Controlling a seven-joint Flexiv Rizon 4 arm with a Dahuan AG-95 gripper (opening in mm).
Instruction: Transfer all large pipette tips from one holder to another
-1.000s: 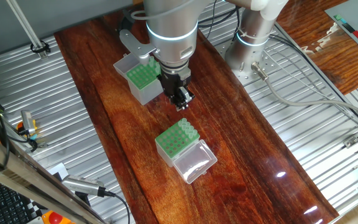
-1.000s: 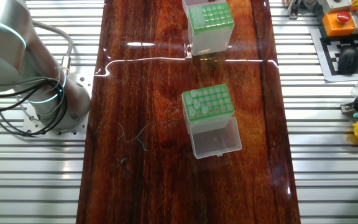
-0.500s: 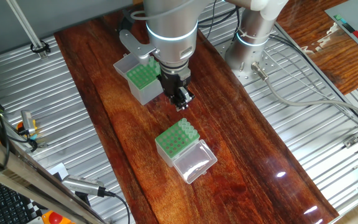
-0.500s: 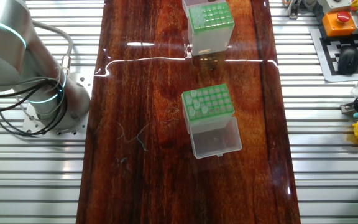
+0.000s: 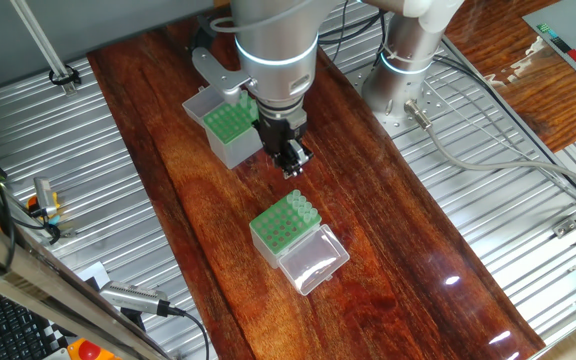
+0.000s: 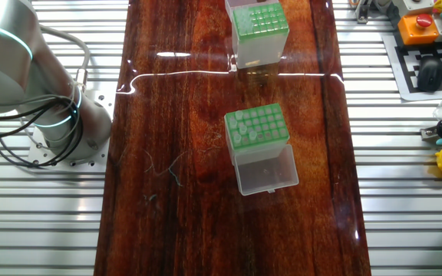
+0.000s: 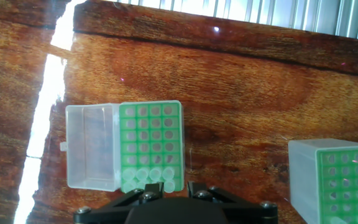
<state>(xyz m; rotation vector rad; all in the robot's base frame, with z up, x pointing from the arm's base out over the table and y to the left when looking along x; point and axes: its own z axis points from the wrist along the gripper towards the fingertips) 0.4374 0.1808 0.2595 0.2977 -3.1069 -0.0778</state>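
The hand [image 5: 293, 165] hangs between the lidded box [image 5: 286, 229] and taller box [image 5: 230, 128], ready to ferry tips; its finger spread I cannot tell.

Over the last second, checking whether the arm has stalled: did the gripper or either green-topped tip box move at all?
Nothing visibly changed. The gripper hangs above the wooden table, between the taller grey-sided green-topped box and the shorter green-topped box with its clear lid open; pale pipette tips sit along one edge of it.

Two green-topped boxes [image 6: 258, 33] [image 6: 256, 133].
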